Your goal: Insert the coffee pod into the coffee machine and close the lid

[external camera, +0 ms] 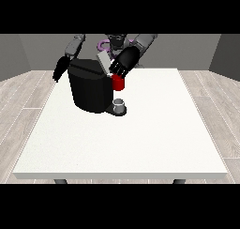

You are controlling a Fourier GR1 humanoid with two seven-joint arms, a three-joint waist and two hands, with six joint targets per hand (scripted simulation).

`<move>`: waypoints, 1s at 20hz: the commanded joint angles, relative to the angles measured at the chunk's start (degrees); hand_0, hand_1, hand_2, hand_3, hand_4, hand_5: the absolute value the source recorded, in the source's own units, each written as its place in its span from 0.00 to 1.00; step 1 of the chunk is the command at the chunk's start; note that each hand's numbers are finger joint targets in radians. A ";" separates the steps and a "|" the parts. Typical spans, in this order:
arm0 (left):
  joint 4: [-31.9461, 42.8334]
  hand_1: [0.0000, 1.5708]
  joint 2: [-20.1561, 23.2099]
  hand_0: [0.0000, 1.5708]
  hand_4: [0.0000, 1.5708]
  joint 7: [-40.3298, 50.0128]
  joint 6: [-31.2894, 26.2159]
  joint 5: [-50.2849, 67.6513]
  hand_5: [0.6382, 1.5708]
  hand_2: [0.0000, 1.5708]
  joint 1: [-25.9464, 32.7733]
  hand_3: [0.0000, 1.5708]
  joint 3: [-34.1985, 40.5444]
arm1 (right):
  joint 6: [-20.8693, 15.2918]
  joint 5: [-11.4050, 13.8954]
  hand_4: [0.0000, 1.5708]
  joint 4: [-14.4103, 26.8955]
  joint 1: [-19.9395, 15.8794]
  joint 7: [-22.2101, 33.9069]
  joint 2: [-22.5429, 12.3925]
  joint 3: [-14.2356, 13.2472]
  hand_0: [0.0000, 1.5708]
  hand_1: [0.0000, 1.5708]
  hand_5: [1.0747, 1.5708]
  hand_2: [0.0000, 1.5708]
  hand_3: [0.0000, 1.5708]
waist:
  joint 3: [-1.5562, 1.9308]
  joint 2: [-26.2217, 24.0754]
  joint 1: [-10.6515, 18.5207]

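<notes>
Hand at view's right (123, 63) was beside the coffee machine (89, 89) lid (104, 62), by a red thing at the machine (118, 83); finger state unclear. Other hand (59, 69) hung straight-fingered.

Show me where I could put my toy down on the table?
The table is bare in front of the machine and along the view's right. It's crowded near the machine, where a hand, a red thing and a grey cup sit.

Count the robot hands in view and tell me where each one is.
2. The hand at the view's right is at the coffee machine's top, above a red thing at the machine. The hand at the view's left hangs beside the machine.
</notes>
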 commanded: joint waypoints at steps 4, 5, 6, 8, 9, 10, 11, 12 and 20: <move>-1.08 0.76 -3.01 0.76 0.23 0.64 1.51 -0.86 1.00 0.77 0.03 0.75 -1.08 | 0.32 -0.76 0.00 2.89 -0.34 -0.67 -1.15 -1.78 0.00 0.00 1.00 0.00 0.00 | 0.02 -1.33 1.44; -0.10 0.75 0.90 0.75 0.22 -2.91 2.61 -0.90 1.00 0.76 0.06 0.74 0.20 | 0.33 -0.47 0.00 -0.07 -1.36 0.27 -1.36 -1.13 0.00 0.00 1.00 0.00 0.00 | -0.01 1.15 -0.01; 0.24 0.79 2.79 0.79 0.18 -2.85 3.24 -1.52 1.00 0.80 0.39 0.76 0.49 | 1.83 -0.40 0.00 -0.57 1.42 -1.74 -1.36 0.04 0.00 0.00 1.00 0.00 0.00 | -0.01 1.10 -1.10; 0.49 0.78 1.70 0.78 0.00 -2.19 3.18 -3.39 1.00 0.79 0.42 0.74 -1.57 | 0.71 0.62 0.00 -0.71 -0.47 1.99 -1.09 0.52 0.00 0.00 1.00 0.00 0.00 | -0.02 -0.50 -0.66; 0.69 0.77 0.91 0.77 0.00 -2.57 5.32 -4.35 1.00 0.78 1.72 0.72 -2.21 | -1.18 1.33 0.00 -1.79 -0.36 2.35 1.10 1.63 0.00 0.00 1.00 0.00 0.00 | -0.02 -0.16 -0.77; 0.13 0.77 1.19 0.77 0.00 -0.94 3.87 -4.80 1.00 0.78 -0.43 0.70 -2.64 | -0.08 0.18 0.00 0.43 -0.05 0.15 -0.10 0.06 0.00 0.00 1.00 0.00 0.00 | 0.01 0.43 -1.06; 0.42 0.77 2.68 0.77 0.00 -4.93 4.94 -5.88 1.00 0.78 2.12 0.70 -3.63 | 1.55 -0.48 0.00 -2.03 -0.59 2.92 -0.67 0.59 0.00 0.00 1.00 0.00 0.00 | -0.02 0.09 -1.12; 2.18 0.77 4.18 0.77 0.00 -4.84 5.48 -5.91 1.00 0.78 2.46 0.70 -2.61 | 2.38 0.48 0.00 -4.62 0.42 4.59 -0.82 2.43 0.00 0.00 1.00 0.00 0.00 | -0.04 -0.36 -3.34; 1.83 0.71 2.43 0.71 0.00 -4.47 4.88 -5.21 1.00 0.72 -1.80 0.63 -1.47 | -0.31 -0.01 0.00 -1.50 -3.33 1.96 0.03 0.08 0.00 0.00 1.00 0.00 0.00 | 0.00 3.51 -1.73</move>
